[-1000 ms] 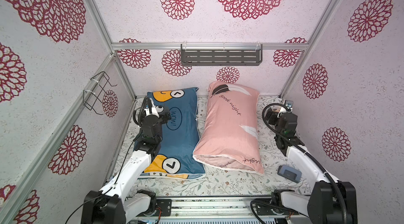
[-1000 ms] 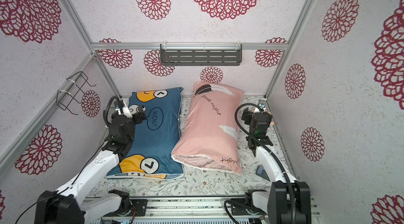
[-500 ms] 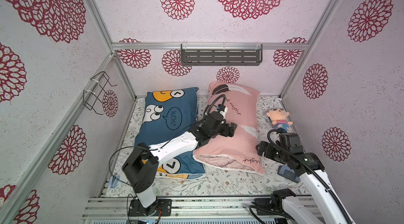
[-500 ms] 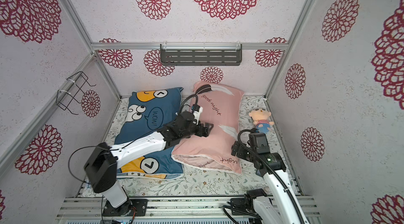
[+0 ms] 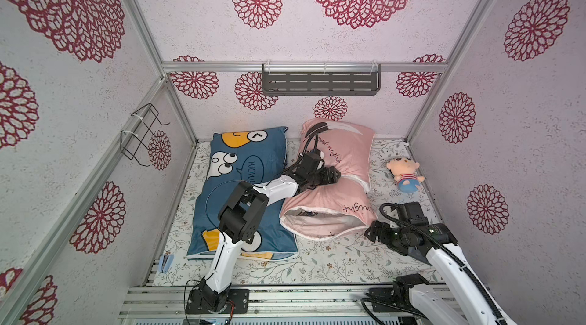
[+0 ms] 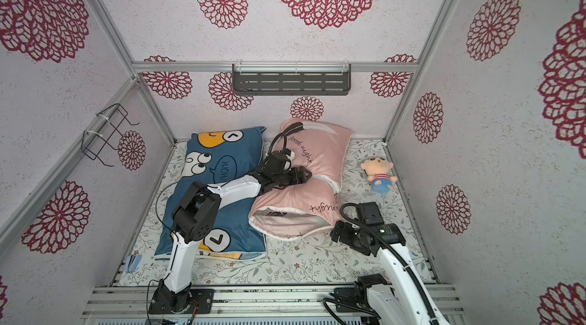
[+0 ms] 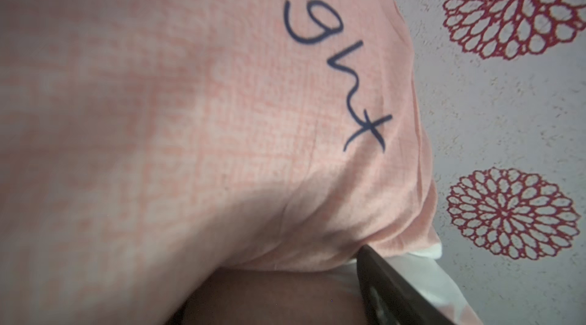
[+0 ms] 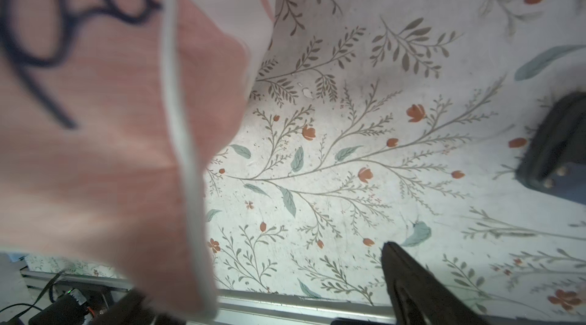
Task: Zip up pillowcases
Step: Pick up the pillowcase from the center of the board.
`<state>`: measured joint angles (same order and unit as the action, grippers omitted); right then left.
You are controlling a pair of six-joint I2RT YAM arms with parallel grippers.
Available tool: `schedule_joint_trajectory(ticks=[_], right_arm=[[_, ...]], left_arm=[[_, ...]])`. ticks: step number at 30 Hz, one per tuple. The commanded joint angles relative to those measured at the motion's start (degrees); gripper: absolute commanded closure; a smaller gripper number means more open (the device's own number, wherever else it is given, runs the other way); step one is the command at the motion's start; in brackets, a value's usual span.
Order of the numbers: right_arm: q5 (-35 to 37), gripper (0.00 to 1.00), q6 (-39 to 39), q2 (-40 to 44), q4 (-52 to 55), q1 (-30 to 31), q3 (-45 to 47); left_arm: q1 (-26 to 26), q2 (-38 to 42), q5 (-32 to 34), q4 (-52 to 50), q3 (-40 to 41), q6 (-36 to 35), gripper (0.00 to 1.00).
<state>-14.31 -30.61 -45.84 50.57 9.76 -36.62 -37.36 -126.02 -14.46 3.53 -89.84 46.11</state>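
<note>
Two pillows lie side by side on the floral mat (image 5: pixel 317 263). The blue pillow (image 5: pixel 269 152) is on the left, flat, and the left arm reaches across it. The left gripper (image 5: pixel 333 176) presses into the middle of the pink pillow (image 5: pixel 329 209) and dents it. Only one finger (image 7: pixel 396 291) shows in the wrist view, but it is released, not clenched. The pink pillow's near end gapes, showing white inside. Just beside its near right corner the right gripper (image 5: pixel 369 233) is spread wide, grasping nothing. One doll (image 5: pixel 404 174) lies farthest right.
</note>
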Motion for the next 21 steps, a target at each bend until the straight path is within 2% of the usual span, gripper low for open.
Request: schedule_joint_trajectory(ticks=[1, 5, 9, 12, 21], right_arm=[[-7.89, 0.09, -4.54, 2.77, -8.22, -3.25, 1.14], [-17.69, 0.15, -8.00, 6.42, -12.21, -9.32, 0.84], [-23.49, 0.17, -10.35, 7.38, -13.99, -9.57, -0.39], [-24.28, 0.19, -9.33, 7.86, -12.08, -9.58, -2.42], [-25.35, 0.40, -9.63, 9.09, -11.37, -9.58, -1.74]], left_arm=[[6.17, -3.89, 9.17, -5.24, 4.66, 0.59, 0.15], [6.03, -2.93, 9.48, -4.30, 7.20, 0.79, 0.15], [5.80, -3.32, 9.22, -3.18, 7.28, 1.83, 0.15], [5.90, -3.28, 9.24, -2.58, 6.97, 2.48, 0.15], [6.47, -3.14, 9.45, -2.22, 6.44, 3.24, 0.14]])
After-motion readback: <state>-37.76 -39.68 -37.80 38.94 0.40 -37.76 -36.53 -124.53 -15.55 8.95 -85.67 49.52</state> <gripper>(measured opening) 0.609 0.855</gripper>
